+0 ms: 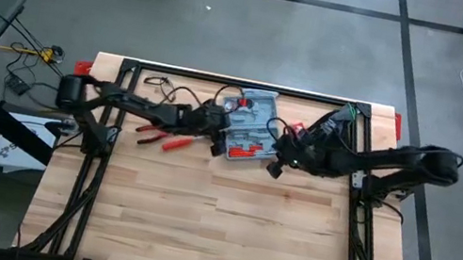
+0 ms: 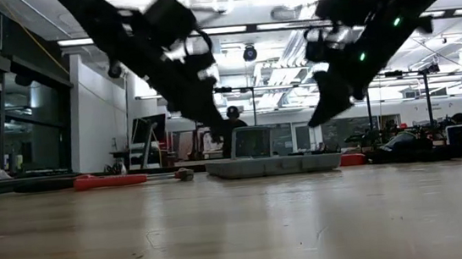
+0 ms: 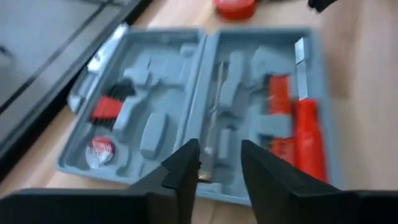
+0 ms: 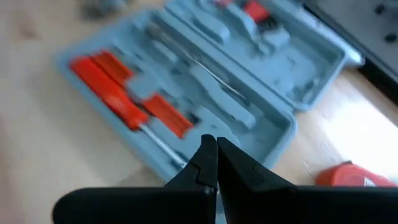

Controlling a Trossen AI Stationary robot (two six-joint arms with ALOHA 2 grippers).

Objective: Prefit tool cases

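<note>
The blue-grey tool case lies open and flat on the wooden table, at the far middle. In the left wrist view its moulded halves hold red-handled screwdrivers, a red key holder and a small round red-and-white piece. My left gripper hovers open over the case's edge on its left side, clear above it in the low view. My right gripper is shut and hangs over the case's right edge, also above it.
Red-handled pliers lie on the table left of the case. A red object lies on the table beside the case. Cables lie by the far left frame. The table's near half is bare wood.
</note>
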